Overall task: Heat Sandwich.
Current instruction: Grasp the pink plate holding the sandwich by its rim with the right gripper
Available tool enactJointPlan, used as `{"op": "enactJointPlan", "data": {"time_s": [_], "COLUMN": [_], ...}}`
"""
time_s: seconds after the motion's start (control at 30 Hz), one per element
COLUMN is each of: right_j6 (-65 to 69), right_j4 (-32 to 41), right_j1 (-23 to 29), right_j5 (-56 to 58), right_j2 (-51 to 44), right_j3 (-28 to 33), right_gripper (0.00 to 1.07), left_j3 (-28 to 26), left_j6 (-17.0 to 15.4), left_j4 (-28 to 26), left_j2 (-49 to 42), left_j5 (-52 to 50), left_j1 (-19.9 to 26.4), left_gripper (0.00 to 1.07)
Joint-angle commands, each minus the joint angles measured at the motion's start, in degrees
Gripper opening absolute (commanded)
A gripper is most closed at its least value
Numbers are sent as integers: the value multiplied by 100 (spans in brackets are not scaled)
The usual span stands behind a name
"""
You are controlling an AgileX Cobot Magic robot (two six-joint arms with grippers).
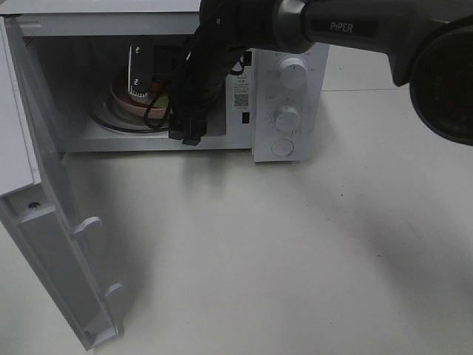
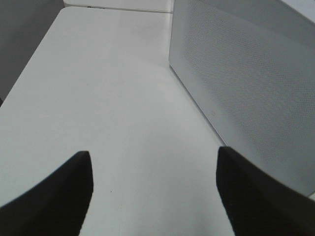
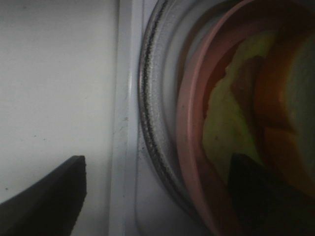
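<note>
Your right arm (image 1: 222, 37) reaches into the open white microwave (image 1: 288, 96), right fingers (image 3: 49, 196) wide apart over the white-bread sandwich w/ lettuce (image 3: 226, 123) on its round pink plate (image 3: 189, 123). Left fingers (image 2: 49, 196) wide too, above the worktop (image 2: 98, 98).

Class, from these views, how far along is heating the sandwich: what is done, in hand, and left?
Done: the sandwich, on its pink plate, sits on the glass turntable inside the microwave. In hand: the right end effector hangs open over the plate's edge, gripping nothing. Left: pull that arm out, shut the open door, set the dials.
</note>
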Motion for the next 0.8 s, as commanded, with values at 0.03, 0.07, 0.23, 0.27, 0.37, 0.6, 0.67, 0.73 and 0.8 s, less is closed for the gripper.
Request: {"op": "enactJointPlan", "data": {"time_s": [0.03, 0.07, 0.23, 0.27, 0.37, 0.6, 0.67, 0.73, 0.8], "right_j6": [-23, -23, -23, -6, -6, -97, -178, -212, -246], "right_j4": [34, 34, 46, 52, 126, 252, 430, 476, 498], "right_j1": [-52, -109, -201, -235, -298, -332, -344, -344, -344], "right_j5": [-304, -315, -212, -172, -149, -166, -109, -80, -40], "right_j2": [34, 40, 172, 189, 235, 361, 476, 516, 625], "right_j3": [-63, -63, -223, -286, -407, -476, -561, -602, -756], "right_gripper": [75, 74, 72, 72, 71, 71, 71, 71, 70], "left_j3": [11, 11, 11, 11, 11, 11, 11, 11, 11], "left_j6": [-23, -23, -23, -23, -23, -23, -23, -23, -23], "left_j4": [-17, -17, -17, -17, -17, -17, -17, -17, -17], "left_j2": [-34, -34, -34, -34, -34, -34, -34, -34, -34], "left_j5": [-92, -92, -92, -92, -92, -92, -92, -92, -92], "left_j1": [-34, -34, -34, -34, -34, -34, -34, -34, -34], "left_gripper": [68, 68, 68, 68, 68, 68, 68, 68, 68]}}
